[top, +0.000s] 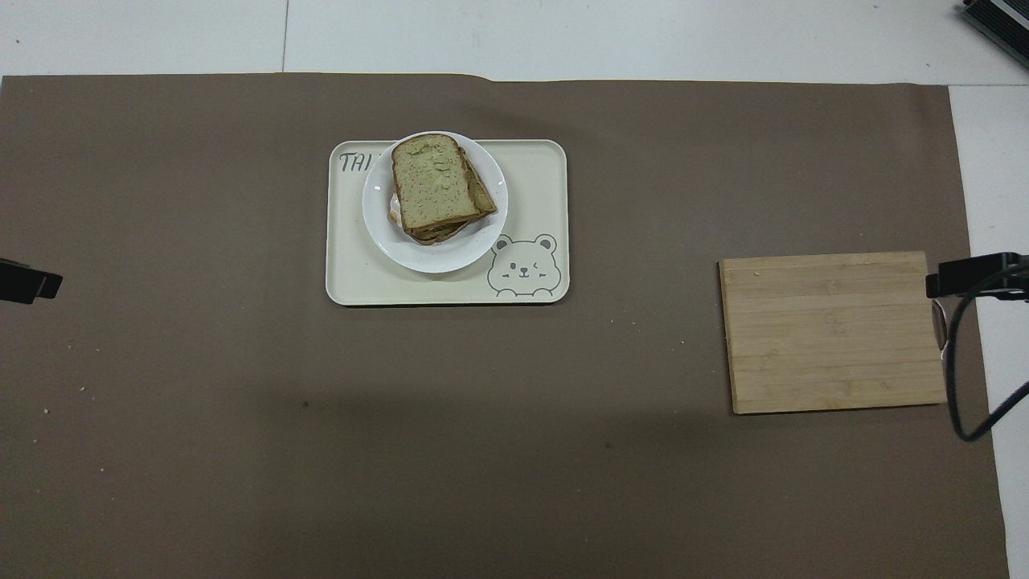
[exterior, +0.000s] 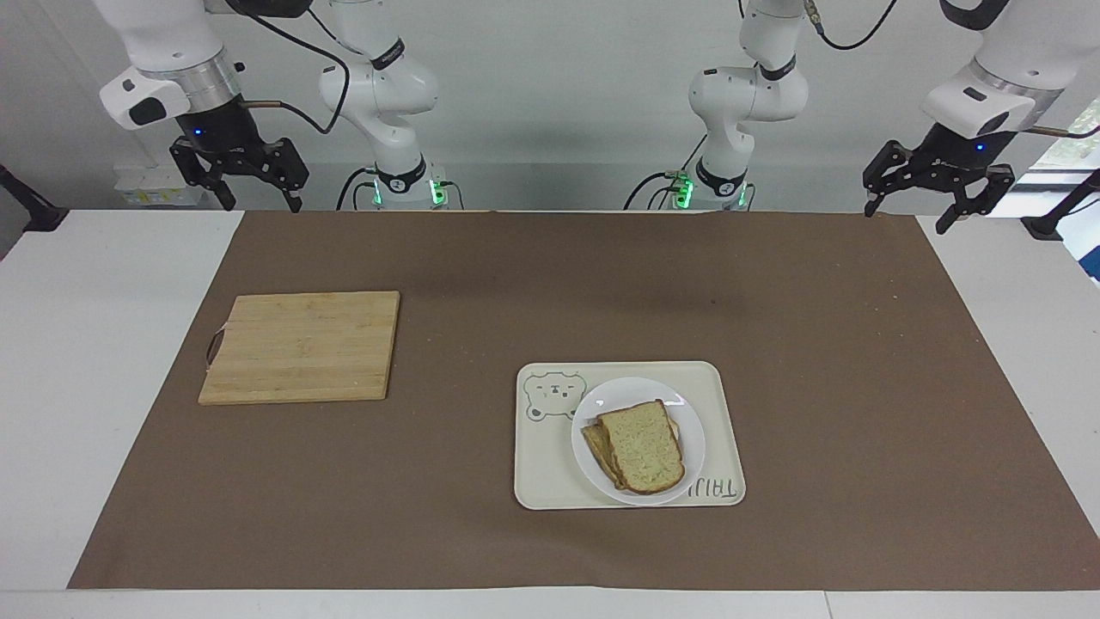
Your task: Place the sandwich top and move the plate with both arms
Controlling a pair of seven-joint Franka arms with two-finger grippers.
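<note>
The sandwich top, a pale speckled bread slice with brown crust, lies on other slices on the white plate. The plate rests on the cream tray with a bear drawing. My left gripper hangs open, raised over the mat's corner at the left arm's end, well away from the plate; only its tip shows in the overhead view. My right gripper hangs open and empty high over the right arm's end, its tip just in the overhead view.
A bamboo cutting board lies toward the right arm's end of the brown mat. A black cable loops down beside the board. White table borders the mat at both ends.
</note>
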